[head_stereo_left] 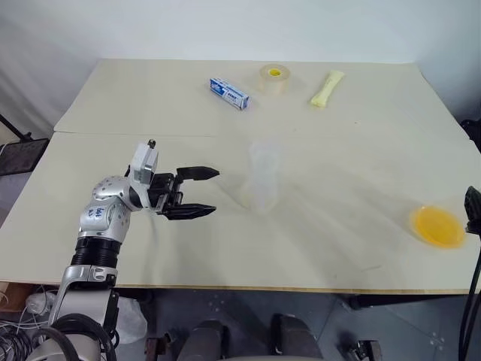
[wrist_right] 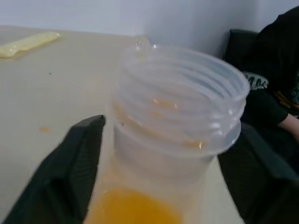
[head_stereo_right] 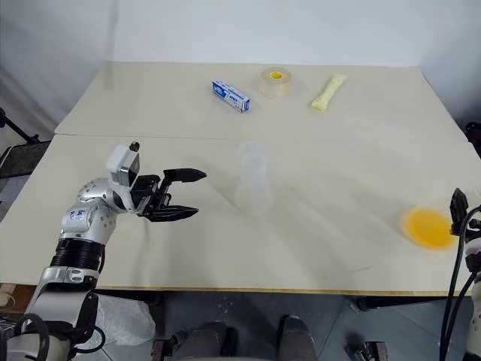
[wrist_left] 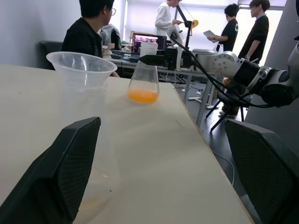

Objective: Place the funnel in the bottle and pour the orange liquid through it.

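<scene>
The clear funnel (wrist_left: pixel 81 67) sits upright in the mouth of the frosted bottle (wrist_left: pixel 96 140), which stands mid-table (head_stereo_left: pixel 263 192). My left gripper (head_stereo_left: pixel 195 192) hovers open just left of the bottle, pointing at it, with nothing between its fingers. The orange liquid (head_stereo_left: pixel 437 226) lies in the bottom of a clear conical flask (wrist_left: pixel 143 84) near the table's right edge. My right gripper (wrist_right: pixel 168 126) is at that flask, one finger (wrist_right: pixel 74 168) on each side of its threaded neck, jaws closing on it.
At the table's far side lie a blue-and-white box (head_stereo_left: pixel 228 92), a tape roll (head_stereo_left: pixel 274 79) and a pale yellow packet (head_stereo_left: pixel 327 88). A seam (head_stereo_left: pixel 338 138) joins the two tabletops. Several people (wrist_left: pixel 91 32) are past the table's right end.
</scene>
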